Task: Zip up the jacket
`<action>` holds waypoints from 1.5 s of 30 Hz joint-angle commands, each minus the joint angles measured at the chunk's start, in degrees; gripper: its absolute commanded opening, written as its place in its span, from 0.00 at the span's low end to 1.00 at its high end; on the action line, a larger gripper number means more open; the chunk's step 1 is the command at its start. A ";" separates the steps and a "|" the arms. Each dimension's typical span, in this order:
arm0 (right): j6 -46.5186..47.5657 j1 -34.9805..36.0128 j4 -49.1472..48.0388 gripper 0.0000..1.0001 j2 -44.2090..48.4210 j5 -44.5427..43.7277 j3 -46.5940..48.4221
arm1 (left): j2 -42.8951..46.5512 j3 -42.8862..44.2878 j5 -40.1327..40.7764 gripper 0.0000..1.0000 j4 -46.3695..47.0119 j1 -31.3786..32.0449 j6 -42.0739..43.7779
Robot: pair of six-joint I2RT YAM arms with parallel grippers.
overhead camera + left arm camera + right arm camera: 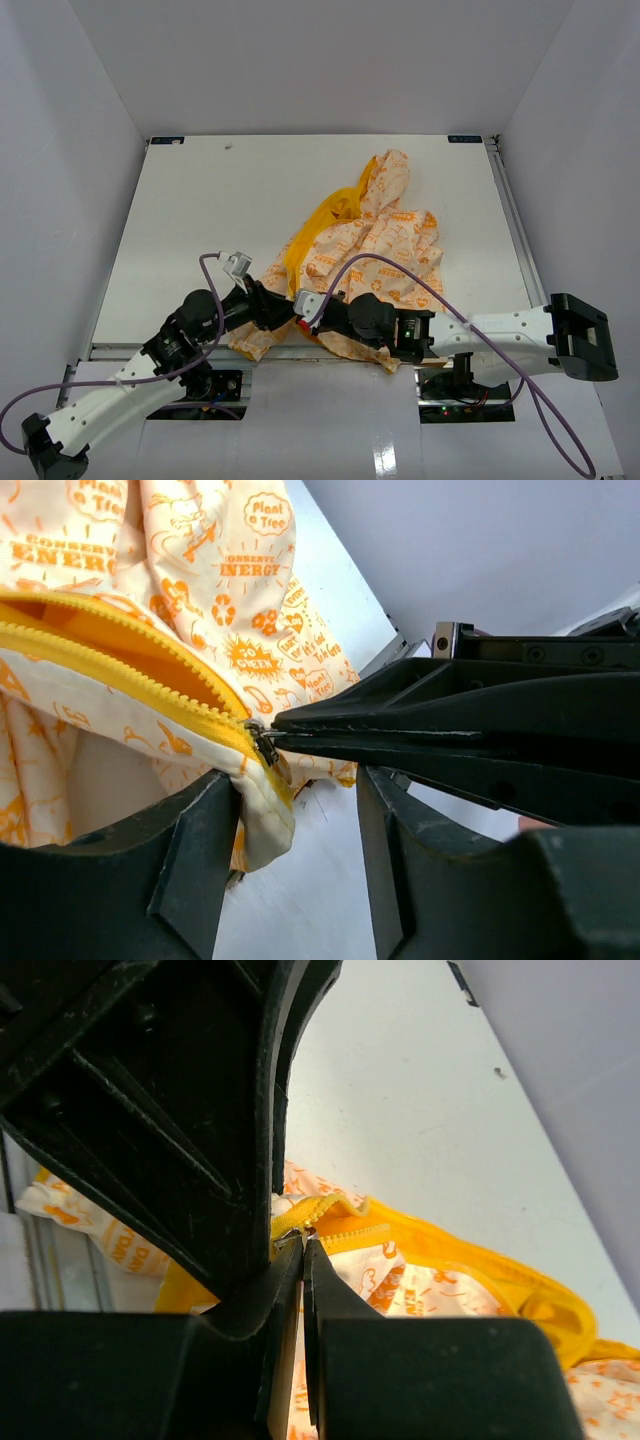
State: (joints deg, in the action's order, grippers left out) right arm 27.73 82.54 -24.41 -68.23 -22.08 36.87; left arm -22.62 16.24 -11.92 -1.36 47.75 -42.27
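The jacket, cream with orange print and yellow lining, lies crumpled on the table, its hem at the near edge. Its yellow zipper is parted above a metal slider near the bottom corner. My right gripper is shut on the slider's pull, reaching in from the right. My left gripper stands open right at the same corner, and the hem's corner hangs against its left finger. In the top view both grippers, the left and the right, meet at the hem.
The white table is closed in by grey walls on three sides. A metal rail runs along the near edge, just below the jacket's hem. A purple cable loops over each arm.
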 commanded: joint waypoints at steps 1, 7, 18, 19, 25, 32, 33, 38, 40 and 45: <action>-8.69 0.16 -1.24 0.08 -0.80 1.89 2.16 | 3.15 2.16 5.23 0.56 -7.07 0.10 -2.68; -12.83 0.16 -1.08 0.08 -0.85 2.03 2.55 | 5.82 1.89 7.93 0.55 -11.75 0.09 -4.22; -19.60 -1.15 1.71 0.08 0.12 1.50 4.25 | 12.40 -0.85 8.50 0.34 -12.95 0.07 -5.96; -20.05 -1.29 2.15 0.08 0.07 1.79 4.58 | 12.84 -0.86 8.49 0.44 -13.29 0.07 -6.30; -21.45 -2.19 4.25 0.08 -0.59 3.23 6.71 | 14.97 -0.56 7.11 0.56 -14.60 0.15 -7.93; -20.61 -2.83 4.20 0.08 -1.72 3.51 7.15 | 11.17 -1.28 3.76 0.53 -11.88 0.07 -8.17; -20.77 -2.83 4.20 0.08 -1.90 3.61 7.24 | 10.95 -1.62 3.67 0.51 -11.18 0.07 -8.26; -20.96 -2.83 4.11 0.08 -2.66 3.96 7.30 | 9.80 -3.10 3.51 0.33 -6.60 0.10 -8.93; -21.03 -2.83 4.11 0.08 -2.61 4.33 7.18 | 9.08 -3.22 4.00 0.25 -6.06 0.09 -8.81; -19.04 -2.83 3.15 0.08 -2.04 6.73 6.38 | 7.60 -3.50 4.55 0.00 -5.88 0.08 -9.37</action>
State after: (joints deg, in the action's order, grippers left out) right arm 7.76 79.65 -19.23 -71.03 -18.27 41.50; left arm -13.98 13.42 -7.31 -9.55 47.77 -51.01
